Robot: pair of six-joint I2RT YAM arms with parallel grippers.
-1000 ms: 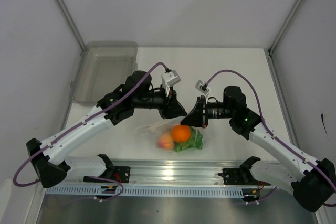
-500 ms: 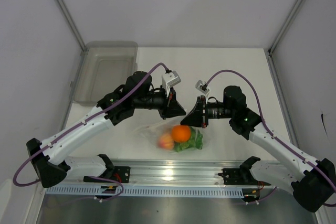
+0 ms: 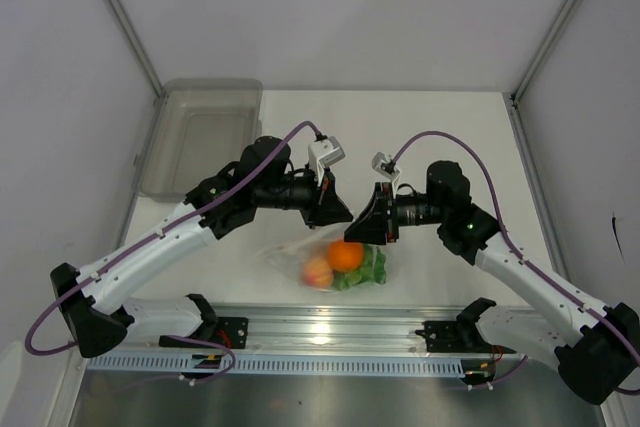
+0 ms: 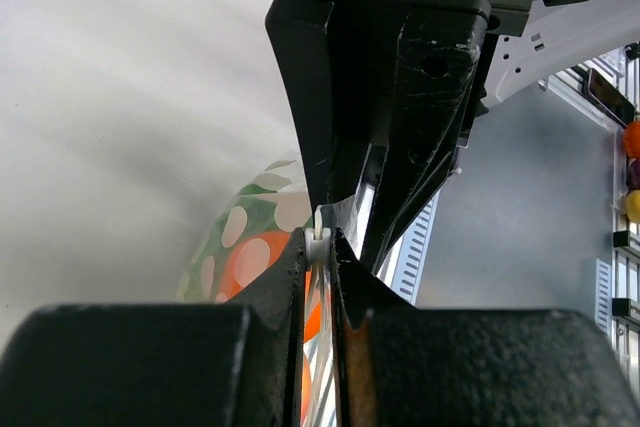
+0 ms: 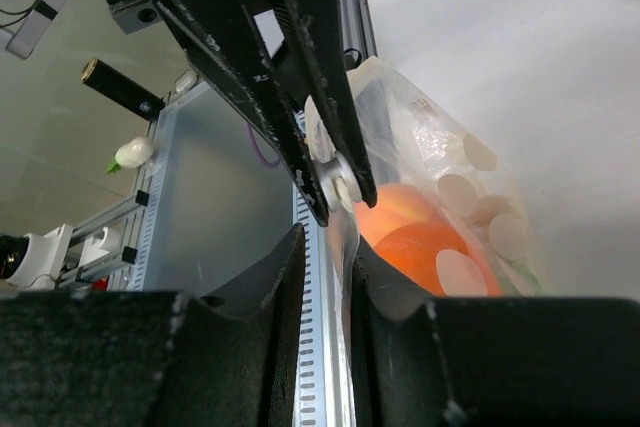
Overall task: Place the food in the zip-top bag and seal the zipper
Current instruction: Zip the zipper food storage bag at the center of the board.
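Note:
The zip-top bag (image 3: pixel 300 252) lies near the table's front edge. It holds an orange fruit (image 3: pixel 347 255), a second, paler fruit (image 3: pixel 318 272) and the green lettuce (image 3: pixel 368 269). I cannot pick out the beige lump. My left gripper (image 3: pixel 345 215) is shut on the bag's white zipper slider (image 4: pixel 320 237) at the top edge. My right gripper (image 3: pixel 369 227) faces it tip to tip. Its jaws stand narrowly apart around the bag's top edge (image 5: pixel 338 247), just behind the slider (image 5: pixel 335 182). The orange fruit shows through the plastic in both wrist views (image 5: pixel 420 242).
A rigid translucent grey bin (image 3: pixel 200 137) stands at the back left of the table. A metal rail (image 3: pixel 330 332) runs along the front edge just below the bag. Slanted frame posts (image 3: pixel 560 22) rise at the back corners.
Both grippers have stayed almost in place along the bag's top edge. The bag and the food have barely moved.

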